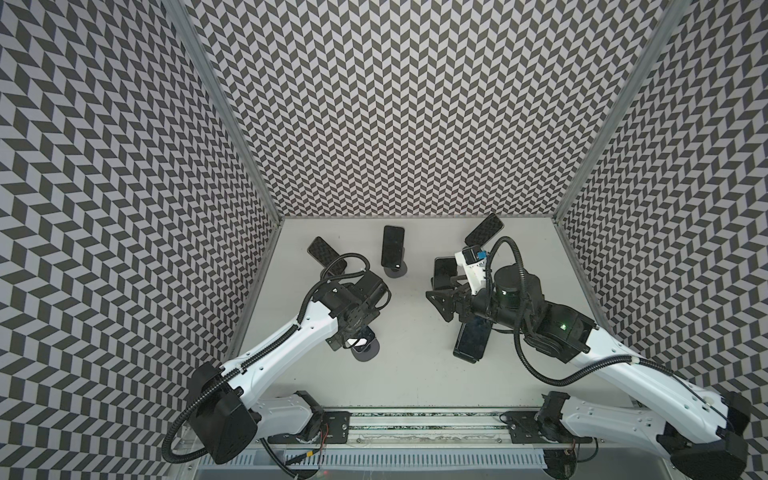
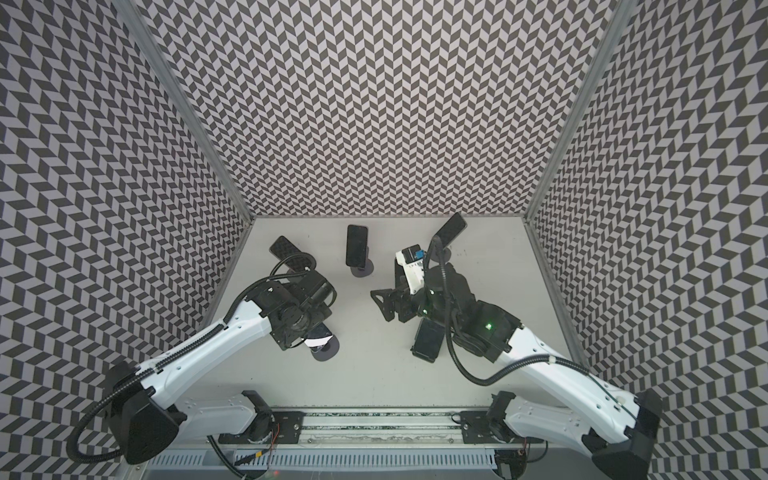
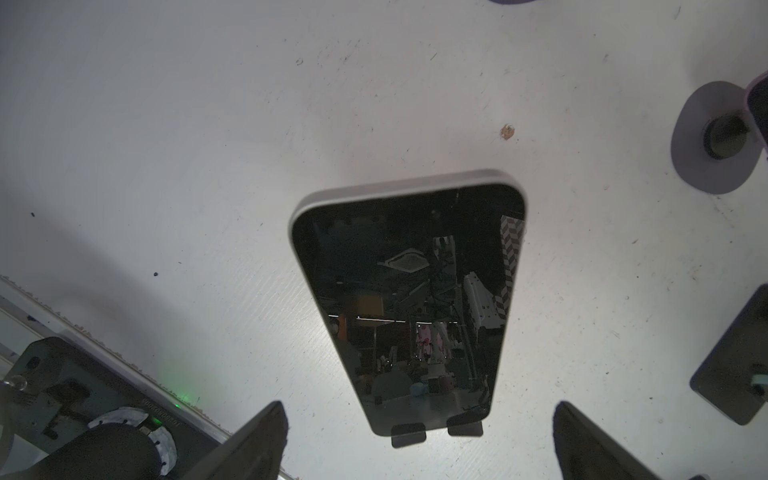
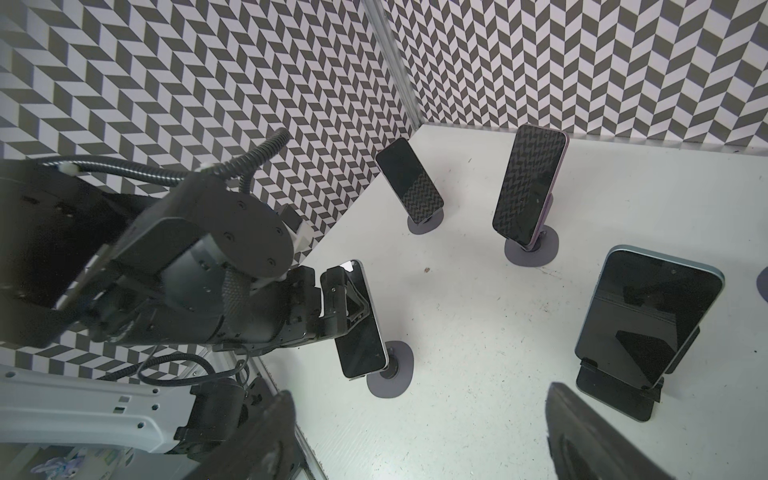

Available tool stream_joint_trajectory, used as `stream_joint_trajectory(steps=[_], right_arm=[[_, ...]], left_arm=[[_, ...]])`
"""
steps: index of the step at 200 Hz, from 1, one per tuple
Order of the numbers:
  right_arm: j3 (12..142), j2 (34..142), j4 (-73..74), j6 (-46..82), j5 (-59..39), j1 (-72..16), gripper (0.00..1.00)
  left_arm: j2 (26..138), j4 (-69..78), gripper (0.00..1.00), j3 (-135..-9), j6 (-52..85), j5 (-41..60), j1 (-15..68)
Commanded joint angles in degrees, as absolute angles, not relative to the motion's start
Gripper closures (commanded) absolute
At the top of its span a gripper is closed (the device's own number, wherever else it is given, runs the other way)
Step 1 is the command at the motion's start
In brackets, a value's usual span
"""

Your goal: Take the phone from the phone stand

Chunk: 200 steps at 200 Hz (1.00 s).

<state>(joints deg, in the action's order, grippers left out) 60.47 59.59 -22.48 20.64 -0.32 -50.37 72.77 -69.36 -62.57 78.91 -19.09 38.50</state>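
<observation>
- Chevron walls close the scene on the left, back and right. Only the near side is open.
- The white table has a bare lane down its middle between the two arms. A wider bare band lies along its near edge, in front of the rail.
- The left arm reaches in from the near-left corner and the right arm from the near-right.
- Along the back stand a far-left phone close to the left wall, a centre phone and a far-right phone near the back wall.
- A blue-edged phone leans on a black folding stand, just beside the right gripper.
- A near-right phone lies partly under the right arm.
- The phone sits tilted on the phone stand, whose base is round and grey. It is in the near-left part of the table, mostly hidden beneath the left wrist in both top views.
- The left gripper is spread wide, with one finger on each side of the phone's long edges. In the left wrist view, bare table shows between each finger and the phone.
- The right gripper points toward the middle lane. Its fingers are apart, with only bare table between them.
</observation>
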Motion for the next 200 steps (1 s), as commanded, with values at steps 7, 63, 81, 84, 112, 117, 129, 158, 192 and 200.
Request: stream_joint_trajectory(steps=[7,63,81,84,112,117,129,158,192,200], right_arm=[[59.98,58.45,-18.81,19.95,0.22,-50.18,0.09],[59.59,58.93,-17.32,19.43,0.00,-49.92,0.09],[59.70,59.23,-17.14,19.06,-0.16,-49.83,0.09],[59.83,59.30,-17.14,18.95,-0.17,-49.79,0.09],[59.93,59.36,-17.36,18.98,-0.40,-49.74,0.09],[59.85,59.25,-17.40,19.07,-0.44,-49.73,0.09],[59.54,59.00,-17.47,19.09,-0.53,-49.73,0.09],[58.82,57.95,-17.58,18.64,-0.01,-49.66,0.09],[58.62,57.01,-17.84,17.91,1.57,-49.48,0.09],[58.45,56.72,-17.75,17.85,1.88,-49.44,0.09]], left_arm=[[72.77,-69.64,0.00,-62.68,76.92,-20.76,36.52],[74.79,-66.29,0.00,-62.97,73.30,-19.47,34.28],[75.77,-65.62,0.00,-63.10,72.83,-19.00,34.06],[75.92,-65.51,0.00,-63.13,72.74,-18.99,34.03],[76.90,-65.12,0.00,-63.02,72.51,-19.00,33.93],[77.07,-65.08,0.00,-63.02,72.51,-18.98,33.93],[77.37,-65.05,0.01,-63.18,72.48,-18.98,33.84],[78.37,-65.11,0.02,-63.55,72.38,-18.98,33.66],[79.16,-65.39,0.05,-63.54,72.01,-19.07,32.88],[79.22,-65.63,0.05,-63.54,71.87,-19.07,32.57]])
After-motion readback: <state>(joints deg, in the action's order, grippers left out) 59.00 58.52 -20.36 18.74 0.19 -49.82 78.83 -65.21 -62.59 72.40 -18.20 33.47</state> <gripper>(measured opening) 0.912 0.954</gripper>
